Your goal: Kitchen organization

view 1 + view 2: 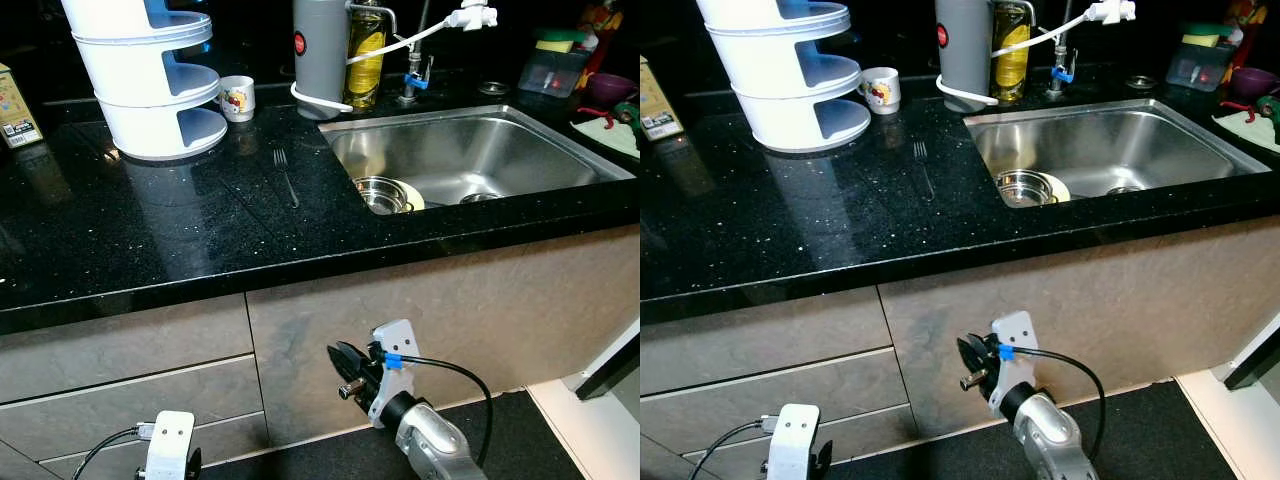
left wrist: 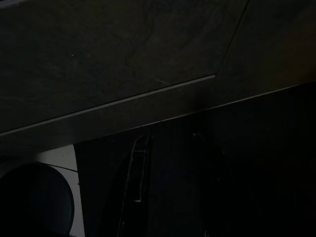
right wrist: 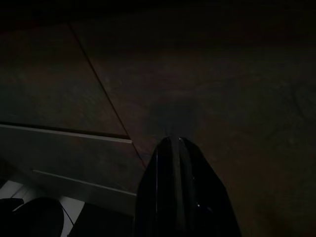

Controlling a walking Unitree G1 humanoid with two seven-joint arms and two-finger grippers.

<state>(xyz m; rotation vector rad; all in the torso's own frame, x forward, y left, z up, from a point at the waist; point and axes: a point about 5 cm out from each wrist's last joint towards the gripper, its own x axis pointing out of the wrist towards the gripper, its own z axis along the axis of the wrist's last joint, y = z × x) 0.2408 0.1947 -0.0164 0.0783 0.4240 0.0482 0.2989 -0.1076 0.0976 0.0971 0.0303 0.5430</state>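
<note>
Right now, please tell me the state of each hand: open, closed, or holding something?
Left hand: low by the cabinet drawers, too dark to tell.
Right hand: closed, holding nothing, down in front of the cabinet.

No writing is legible: the carton's (image 1: 15, 105) print and the mug's (image 1: 237, 98) picture are too small.

Black speckled countertop (image 1: 150, 240) runs across the frame, with grey cabinet fronts (image 1: 420, 320) below it and a dark floor mat (image 1: 520, 440) at the bottom right. Back left on the counter stands a white tiered rack (image 1: 150, 80), a small printed mug (image 1: 237, 98) just beside it and a carton (image 1: 15, 105) at the far left edge. By the tap (image 1: 415, 60) there's a grey canister (image 1: 320, 45) with an oil bottle (image 1: 366, 55) beside it.
</note>
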